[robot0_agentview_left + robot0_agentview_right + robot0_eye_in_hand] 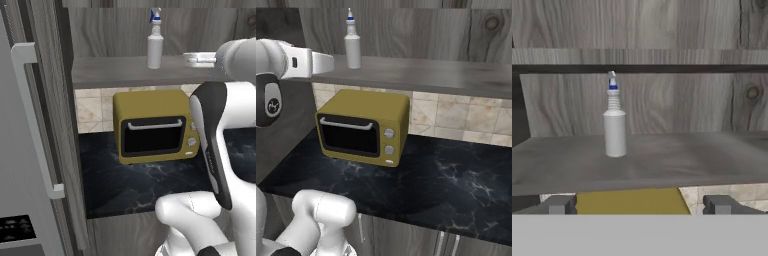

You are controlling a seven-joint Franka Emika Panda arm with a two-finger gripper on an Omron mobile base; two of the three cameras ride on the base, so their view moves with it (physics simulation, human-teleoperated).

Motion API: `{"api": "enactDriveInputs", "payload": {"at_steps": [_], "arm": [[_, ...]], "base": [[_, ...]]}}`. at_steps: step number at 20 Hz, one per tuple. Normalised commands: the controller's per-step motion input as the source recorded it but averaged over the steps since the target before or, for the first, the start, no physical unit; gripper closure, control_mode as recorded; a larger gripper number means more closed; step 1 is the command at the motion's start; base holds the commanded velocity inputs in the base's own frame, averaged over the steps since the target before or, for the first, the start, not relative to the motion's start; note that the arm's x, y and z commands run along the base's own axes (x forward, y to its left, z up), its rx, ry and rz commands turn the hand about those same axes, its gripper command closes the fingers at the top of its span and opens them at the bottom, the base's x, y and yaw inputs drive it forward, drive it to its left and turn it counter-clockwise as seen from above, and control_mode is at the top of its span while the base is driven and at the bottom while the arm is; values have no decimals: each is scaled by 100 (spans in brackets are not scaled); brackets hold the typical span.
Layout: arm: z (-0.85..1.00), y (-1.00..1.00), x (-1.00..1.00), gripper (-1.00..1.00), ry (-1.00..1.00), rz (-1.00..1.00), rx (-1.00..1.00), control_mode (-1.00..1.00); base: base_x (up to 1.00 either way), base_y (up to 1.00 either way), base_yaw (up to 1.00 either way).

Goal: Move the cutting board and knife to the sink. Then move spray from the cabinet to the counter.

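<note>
Now the gripper (640, 205) lines up level with the cabinet (662, 30) shelf, fingers (559, 205) spread wide apart, the spray (614, 122) standing upright well ahead and slightly left between them, presumably so they can close around its body.

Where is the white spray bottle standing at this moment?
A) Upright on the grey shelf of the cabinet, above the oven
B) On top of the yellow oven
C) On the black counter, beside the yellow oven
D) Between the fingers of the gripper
A: the spray bottle stands upright on the cabinet shelf, above the yellow oven, and the open gripper is apart from it.
</note>
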Motion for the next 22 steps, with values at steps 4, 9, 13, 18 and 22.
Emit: {"api": "enactDriveInputs", "payload": {"at_steps": [4, 9, 13, 18, 22], "arm": [[13, 0, 24, -100, -5, 0, 1, -100], [18, 2, 23, -100, 4, 0, 5, -100], [7, 12, 19, -100, 6, 0, 3, -100], [0, 10, 26, -100, 0, 0, 2, -100], [0, 5, 34, -100, 0, 0, 1, -100]], "base": [[0, 0, 0], [0, 0, 0], [0, 0, 0], [0, 0, 0], [0, 0, 0]]}}
